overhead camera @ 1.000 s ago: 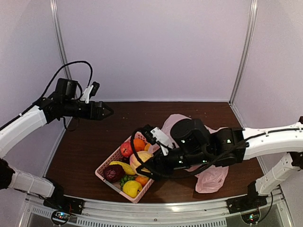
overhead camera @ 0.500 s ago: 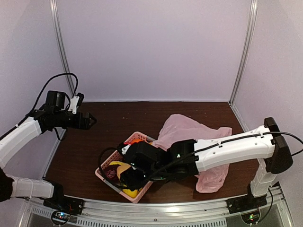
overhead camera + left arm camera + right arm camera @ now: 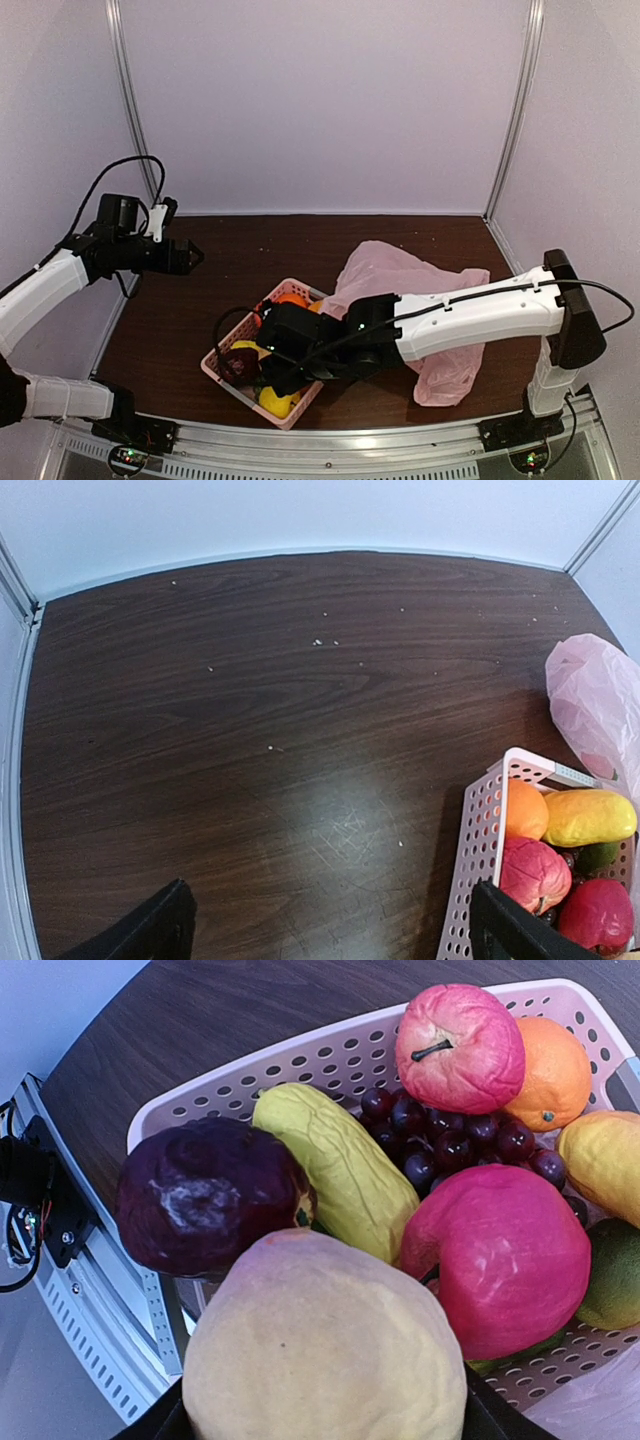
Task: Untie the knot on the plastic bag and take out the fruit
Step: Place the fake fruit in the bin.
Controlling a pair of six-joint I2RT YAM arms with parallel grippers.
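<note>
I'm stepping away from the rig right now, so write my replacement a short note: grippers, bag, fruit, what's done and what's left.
Left gripper: open, empty, over the table left of the basket.
Right gripper: shut on the pale yellow fruit, low over the basket.
Plastic bag: slack, behind and right of the basket; knot not visible.
Done: red apples, orange and more lie in the basket.
Left: release that fruit; check the bag, its inside is hidden.
</note>
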